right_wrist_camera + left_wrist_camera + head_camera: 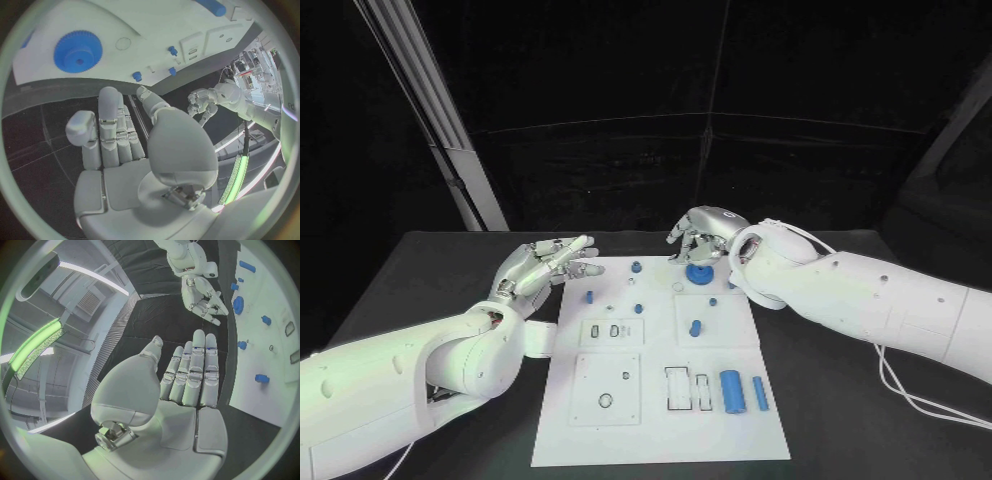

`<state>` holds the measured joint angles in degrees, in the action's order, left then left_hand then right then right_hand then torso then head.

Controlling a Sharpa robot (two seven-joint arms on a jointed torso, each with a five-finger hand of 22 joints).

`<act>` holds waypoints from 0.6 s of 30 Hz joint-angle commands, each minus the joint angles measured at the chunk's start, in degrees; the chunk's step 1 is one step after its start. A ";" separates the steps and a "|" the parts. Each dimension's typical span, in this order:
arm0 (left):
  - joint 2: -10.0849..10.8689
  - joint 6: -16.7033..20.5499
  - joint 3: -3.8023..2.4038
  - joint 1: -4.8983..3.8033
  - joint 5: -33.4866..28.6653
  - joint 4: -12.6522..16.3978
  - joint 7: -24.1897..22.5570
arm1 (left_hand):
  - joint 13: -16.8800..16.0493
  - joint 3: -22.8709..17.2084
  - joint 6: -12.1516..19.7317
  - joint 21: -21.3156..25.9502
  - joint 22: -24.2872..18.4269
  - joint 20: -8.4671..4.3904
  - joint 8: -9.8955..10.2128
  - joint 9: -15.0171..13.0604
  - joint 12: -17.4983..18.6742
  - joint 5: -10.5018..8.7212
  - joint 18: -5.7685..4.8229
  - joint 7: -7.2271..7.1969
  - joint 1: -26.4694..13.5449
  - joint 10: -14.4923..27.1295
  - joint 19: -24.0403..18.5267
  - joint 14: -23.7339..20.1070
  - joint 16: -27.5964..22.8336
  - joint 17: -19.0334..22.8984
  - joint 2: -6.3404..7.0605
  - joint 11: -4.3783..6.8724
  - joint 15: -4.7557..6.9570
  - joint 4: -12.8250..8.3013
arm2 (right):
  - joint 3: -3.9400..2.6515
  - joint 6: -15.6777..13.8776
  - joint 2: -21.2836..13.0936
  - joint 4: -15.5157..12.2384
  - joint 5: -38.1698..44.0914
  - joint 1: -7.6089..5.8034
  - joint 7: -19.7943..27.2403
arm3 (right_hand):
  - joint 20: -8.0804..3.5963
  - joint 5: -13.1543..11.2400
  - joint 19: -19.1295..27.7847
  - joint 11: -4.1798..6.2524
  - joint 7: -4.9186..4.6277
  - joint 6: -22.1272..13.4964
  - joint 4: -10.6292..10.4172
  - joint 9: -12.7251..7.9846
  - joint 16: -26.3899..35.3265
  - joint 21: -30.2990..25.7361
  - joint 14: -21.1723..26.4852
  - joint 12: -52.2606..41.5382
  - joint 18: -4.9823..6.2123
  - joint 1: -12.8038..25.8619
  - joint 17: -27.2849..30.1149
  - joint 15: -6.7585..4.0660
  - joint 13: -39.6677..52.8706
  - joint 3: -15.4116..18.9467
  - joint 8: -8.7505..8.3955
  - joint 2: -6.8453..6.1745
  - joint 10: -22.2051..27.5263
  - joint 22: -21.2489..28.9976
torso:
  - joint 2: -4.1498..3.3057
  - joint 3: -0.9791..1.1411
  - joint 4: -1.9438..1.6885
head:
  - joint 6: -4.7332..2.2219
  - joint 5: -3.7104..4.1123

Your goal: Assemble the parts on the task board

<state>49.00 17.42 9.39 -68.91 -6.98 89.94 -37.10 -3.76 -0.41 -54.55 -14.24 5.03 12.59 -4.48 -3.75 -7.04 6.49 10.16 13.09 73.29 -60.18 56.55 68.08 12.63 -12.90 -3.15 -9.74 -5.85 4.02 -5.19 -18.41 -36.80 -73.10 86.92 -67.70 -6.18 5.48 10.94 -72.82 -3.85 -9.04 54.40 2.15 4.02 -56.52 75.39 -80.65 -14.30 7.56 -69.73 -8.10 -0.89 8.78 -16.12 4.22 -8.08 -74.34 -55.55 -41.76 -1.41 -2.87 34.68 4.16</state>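
While both hands hover near the far end of the white task board (pixel 661 400), neither has hold of anything. The left hand (pixel 542 265) hangs at the board's far left corner, over the black table (pixel 387 280), its fingers stretched out straight and close together, thumb apart, palm bare in the left wrist view. The right hand (pixel 704 235) hangs just past the board's far edge, above the blue gear (pixel 698 272); its fingers are extended with a slight curl and close on nothing, as the right wrist view shows.

Recesses in the board hold several of the parts. The gear sits flat near the far edge. Near the close end a thick blue cylinder (pixel 730 389) lies beside an outlined rectangular slot (pixel 676 387), with a thinner blue rod (pixel 760 393) just to its right. A small blue peg (pixel 695 326) stands on a raised square plate in the middle. Other small blue pieces are scattered on the far half, among them one (pixel 636 267) near the far edge and one (pixel 589 297) toward the left edge. A square plate at the near left has an oval opening (pixel 606 400).

No writing can be read on the board.
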 commanded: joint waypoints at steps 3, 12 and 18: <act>-0.03 -1.04 -0.03 -0.09 0.20 0.20 -0.03 | 0.08 -0.04 0.39 0.34 -0.05 -0.05 0.19 0.09 0.40 -0.11 0.35 0.06 -0.05 0.31 0.31 -0.04 -0.38 -0.06 -0.61 0.14 -0.27 -0.27 | -0.70 5.15 -3.43 -2.43 -6.25 -0.23 -5.66 | -1.51 1.23 -3.30 1.29 0.71 -2.07 -3.33 0.08 -0.83 3.18 -0.51 -21.96 -2.02 -2.38 0.65 -0.55 19.08 8.33 0.29 -0.79 -1.64 -6.30 | 0.35 0.16 0.64 | -0.06 0.10; -0.28 -1.24 0.05 -0.08 0.20 0.08 0.08 | 0.07 -0.03 0.39 0.38 -0.07 -0.03 0.20 0.08 0.41 -0.10 0.34 0.04 -0.04 0.31 0.30 -0.07 -0.42 -0.09 -0.62 0.14 -0.28 -0.31 | -1.01 10.90 -4.97 -1.37 -6.65 -0.35 -9.16 | -0.26 0.63 -7.25 -0.09 -0.21 -6.00 -12.13 0.10 -3.26 7.50 -1.03 -58.36 -3.67 -7.77 1.53 -0.04 58.42 14.64 2.38 0.24 -3.20 -15.23 | 0.26 0.05 0.35 | -0.08 0.49; -0.41 -1.39 0.24 -0.07 0.20 -0.05 0.15 | 0.06 -0.03 0.39 0.40 -0.09 -0.03 0.21 0.07 0.41 -0.09 0.34 0.03 -0.02 0.31 0.30 -0.09 -0.45 -0.10 -0.63 0.14 -0.29 -0.34 | -1.03 13.09 -3.98 0.38 -5.58 -0.35 -9.71 | -0.22 0.83 -10.69 -0.09 -0.12 -7.16 -13.92 0.04 -4.73 10.12 -0.79 -62.75 -4.92 -9.11 1.57 -0.04 63.78 15.09 2.91 0.17 -5.16 -21.65 | 0.14 0.09 0.30 | 0.08 0.48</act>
<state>48.67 17.02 9.63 -68.91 -6.98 89.87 -36.89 -3.77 -0.41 -54.55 -14.02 5.04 12.59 -4.48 -3.75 -6.83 6.49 10.15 13.09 73.29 -60.19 56.55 68.08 12.41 -12.95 -3.15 -9.73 -5.85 4.02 -6.16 -8.65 -40.97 -72.87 81.18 -67.91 -14.29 5.30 11.68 -83.09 -3.90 -9.09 47.68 -11.29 4.15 -60.90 85.21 -81.48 -76.56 3.51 -78.27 -6.54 -1.01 71.94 -1.01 6.81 -7.82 -79.16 -74.83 -41.53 -1.32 -2.49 34.70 4.64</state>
